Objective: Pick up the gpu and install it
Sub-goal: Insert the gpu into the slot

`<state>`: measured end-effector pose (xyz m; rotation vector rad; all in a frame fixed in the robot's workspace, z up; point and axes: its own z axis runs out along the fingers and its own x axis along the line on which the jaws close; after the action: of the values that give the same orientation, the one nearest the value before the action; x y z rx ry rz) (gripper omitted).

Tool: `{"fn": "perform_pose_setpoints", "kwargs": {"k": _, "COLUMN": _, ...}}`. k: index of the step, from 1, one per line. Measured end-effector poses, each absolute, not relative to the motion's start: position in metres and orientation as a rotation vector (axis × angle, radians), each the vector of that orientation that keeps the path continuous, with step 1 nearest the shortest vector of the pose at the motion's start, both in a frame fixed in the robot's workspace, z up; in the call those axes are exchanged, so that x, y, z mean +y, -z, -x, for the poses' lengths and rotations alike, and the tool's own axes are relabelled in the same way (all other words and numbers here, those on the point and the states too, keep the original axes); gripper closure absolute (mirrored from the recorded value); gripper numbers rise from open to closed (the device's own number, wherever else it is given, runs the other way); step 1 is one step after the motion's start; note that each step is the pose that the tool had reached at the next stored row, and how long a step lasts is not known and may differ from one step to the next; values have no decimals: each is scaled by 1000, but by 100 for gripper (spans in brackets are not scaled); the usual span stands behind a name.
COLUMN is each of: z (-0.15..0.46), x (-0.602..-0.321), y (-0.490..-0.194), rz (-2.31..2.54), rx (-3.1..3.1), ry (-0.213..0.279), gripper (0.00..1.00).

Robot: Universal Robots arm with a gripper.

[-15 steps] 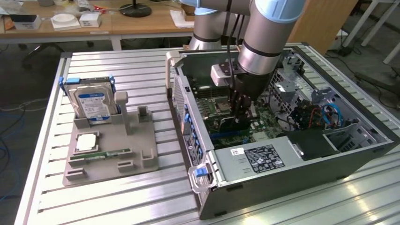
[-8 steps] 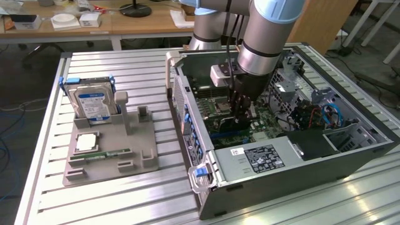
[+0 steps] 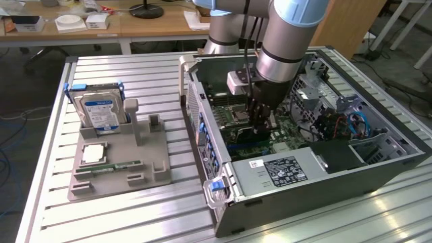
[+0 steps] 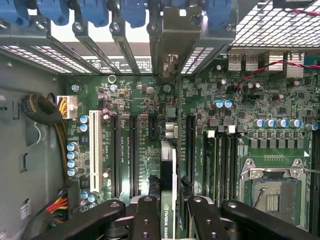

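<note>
Pinching gpu (image 4: 168, 192) edge-on, jaws inside open computer case (image 3: 337, 192), above motherboard (image 4: 125, 95) slots.

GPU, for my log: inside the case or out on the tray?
Inside: the end effector grips the gpu edge-on over the motherboard slots. Seated: cannot tell.

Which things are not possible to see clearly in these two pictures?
1. Whether the gpu is fully seated: wrist view, the card's own edge hides its contacts.
2. Most of the gpu, exterior view: the end effector stands before it.
3. Print on the hard drive label, exterior view: too small.
</note>
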<state>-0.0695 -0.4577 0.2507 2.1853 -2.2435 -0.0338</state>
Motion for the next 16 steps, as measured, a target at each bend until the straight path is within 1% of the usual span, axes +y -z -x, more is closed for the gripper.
{"fn": "perform_pose_setpoints", "kwargs": {"k": 16, "z": 68, "x": -457, "y": -250, "rz": -2185, "rx": -2244, "ry": 34, "gripper": 74}}
